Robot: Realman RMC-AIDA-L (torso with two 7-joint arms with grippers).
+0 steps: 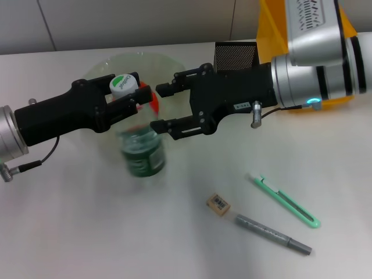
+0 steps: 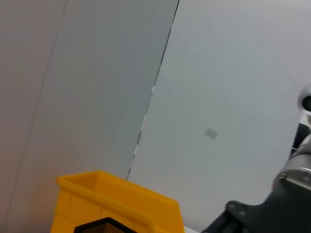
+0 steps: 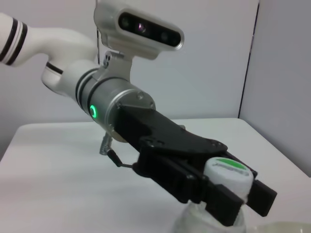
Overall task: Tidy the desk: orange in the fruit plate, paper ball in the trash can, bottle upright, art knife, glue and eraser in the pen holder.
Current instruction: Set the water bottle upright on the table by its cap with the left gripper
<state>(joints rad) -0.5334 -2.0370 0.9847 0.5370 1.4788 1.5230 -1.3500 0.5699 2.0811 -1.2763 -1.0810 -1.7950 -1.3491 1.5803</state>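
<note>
Bottle (image 1: 141, 148) upright at table centre, 9 o'clock of eraser (image 1: 218, 204) | left gripper (image 1: 132, 96) clamps its neck under the cap (image 1: 124, 83) | right gripper (image 1: 168, 108) spread wide beside it | likely light, slick plastic, top-heavy; neck grip suits.

We see a clear glossy plastic bottle (image 1: 141, 152) with smooth white cap (image 1: 124, 83), matt black pincer (image 1: 144, 99) housings, and a matt pale surface (image 1: 87, 232).

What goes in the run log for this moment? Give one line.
left gripper: shut on bottle neck, bottle upright | right gripper: open, beside cap | eraser, art knife, glue: on desk
</note>
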